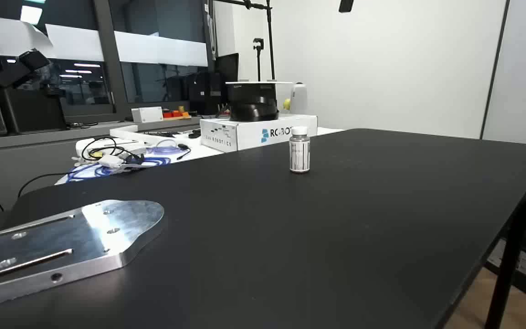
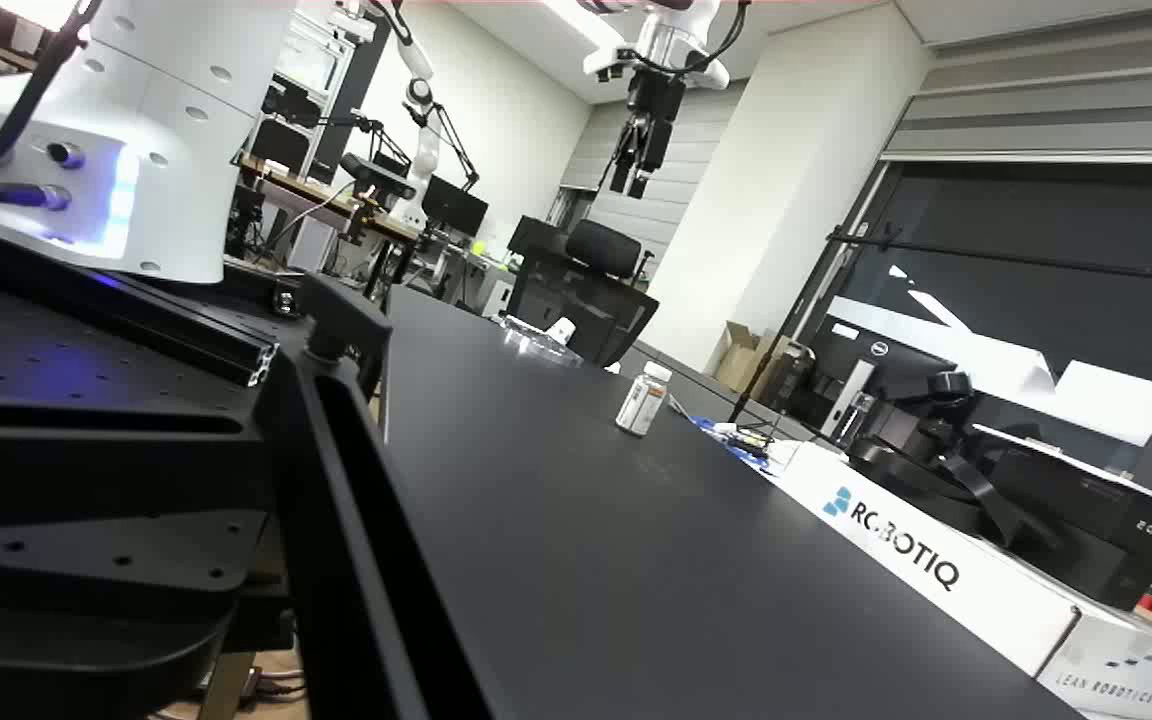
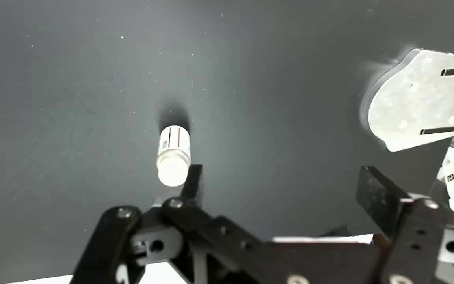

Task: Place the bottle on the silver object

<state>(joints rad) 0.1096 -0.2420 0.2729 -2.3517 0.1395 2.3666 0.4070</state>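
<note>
The small bottle with a white cap stands upright on the black table in both exterior views point(image 1: 299, 155) point(image 2: 642, 404). In the wrist view the bottle point(image 3: 174, 148) is left of the jaws, its cap overlapping the left fingertip in the picture. The silver object lies flat at the table's near left in an exterior view point(image 1: 85, 233); in another it is a small shiny patch point(image 2: 541, 345) far down the table. In the wrist view the silver object point(image 3: 424, 98) is at the right, partly cut off. My gripper point(image 3: 280, 169) is open and empty, high above the table in an exterior view point(image 2: 630, 186).
A white Robotiq box point(image 1: 267, 132) stands beyond the table edge, with black gear on top. Tangled blue and black cables point(image 1: 121, 160) lie beside it. The robot base point(image 2: 146, 140) and a black frame point(image 2: 336, 440) flank the table. An office chair point(image 2: 586, 290) stands at the far end.
</note>
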